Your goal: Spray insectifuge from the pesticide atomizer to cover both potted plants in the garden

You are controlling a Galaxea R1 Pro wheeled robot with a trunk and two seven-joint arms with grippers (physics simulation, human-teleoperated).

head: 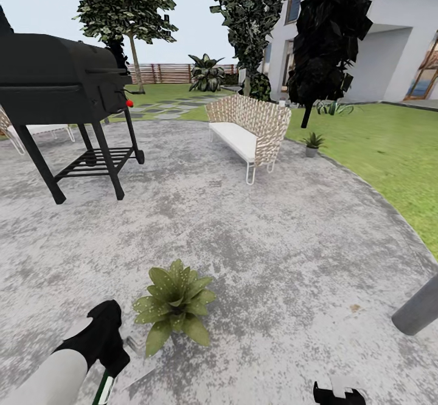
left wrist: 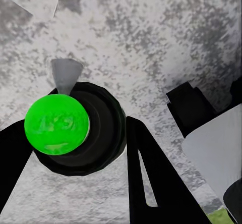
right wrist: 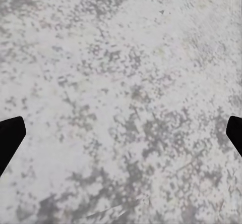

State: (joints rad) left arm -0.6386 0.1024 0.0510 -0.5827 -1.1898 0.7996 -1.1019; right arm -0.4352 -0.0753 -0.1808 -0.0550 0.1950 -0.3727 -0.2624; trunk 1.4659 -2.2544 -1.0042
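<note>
Potted plant, low speckled green rosette, upright on grey patio, second potted plant at patio edge beside lawn, atomizer dark, green-topped, between gripper fingers.

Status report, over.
Left claw shut on atomizer. Right claw open over bare patio. Nearest potted plant just ahead, path unobstructed.

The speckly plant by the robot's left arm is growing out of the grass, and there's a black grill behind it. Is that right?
Not quite. The head view shows the potted plant sitting on the grey paved patio, not grass. The black grill does stand behind it.
</note>
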